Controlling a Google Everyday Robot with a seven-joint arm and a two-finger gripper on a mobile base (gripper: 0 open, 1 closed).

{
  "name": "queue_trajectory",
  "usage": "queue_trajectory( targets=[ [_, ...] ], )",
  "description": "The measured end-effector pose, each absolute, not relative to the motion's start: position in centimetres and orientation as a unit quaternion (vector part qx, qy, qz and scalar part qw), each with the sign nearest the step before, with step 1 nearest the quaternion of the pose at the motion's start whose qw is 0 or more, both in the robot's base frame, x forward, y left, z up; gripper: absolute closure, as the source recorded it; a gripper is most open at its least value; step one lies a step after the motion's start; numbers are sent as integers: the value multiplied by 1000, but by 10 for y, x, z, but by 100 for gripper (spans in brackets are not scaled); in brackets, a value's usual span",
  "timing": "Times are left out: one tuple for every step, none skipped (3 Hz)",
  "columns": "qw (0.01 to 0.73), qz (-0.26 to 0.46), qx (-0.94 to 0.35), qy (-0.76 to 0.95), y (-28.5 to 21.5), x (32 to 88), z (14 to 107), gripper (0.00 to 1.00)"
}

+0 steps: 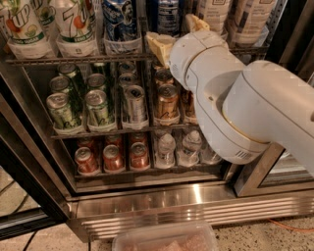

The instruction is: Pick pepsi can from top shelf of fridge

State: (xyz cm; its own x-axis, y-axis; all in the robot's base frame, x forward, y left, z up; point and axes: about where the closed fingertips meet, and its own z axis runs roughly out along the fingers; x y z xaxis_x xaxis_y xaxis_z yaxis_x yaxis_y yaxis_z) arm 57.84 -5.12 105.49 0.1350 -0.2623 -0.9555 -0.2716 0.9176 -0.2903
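Note:
A tall dark-blue pepsi can [120,19] with a printed figure stands on the top shelf [73,59], in a clear lane tray right of the 7UP bottles [73,22]. A second blue can [169,14] stands in the lane to its right. My gripper [177,34] is at the shelf's front rail, just below and in front of this second can. It is open, with one tan finger [158,45] at the lower left and the other [195,21] at the upper right. The white arm [235,103] hides the fridge's right side.
Pale bottles [216,12] stand at the top right. The middle rack holds green cans [98,105], a silver can [134,101] and gold cans [168,100]. Below are red cans [113,158] and small bottles [166,149]. The fridge's grooved steel base [196,208] and a plastic tub [167,239] lie below.

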Motion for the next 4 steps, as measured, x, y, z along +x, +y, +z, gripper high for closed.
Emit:
queue_trajectory(
  targets=[
    [731,-1,-194,654,-54,586,1057,43],
    [734,-4,-187,653,-56,591,1058,43],
    [737,-4,-182,651,-57,593,1061,44],
    [740,-3,-180,648,-58,594,1066,44]
  ],
)
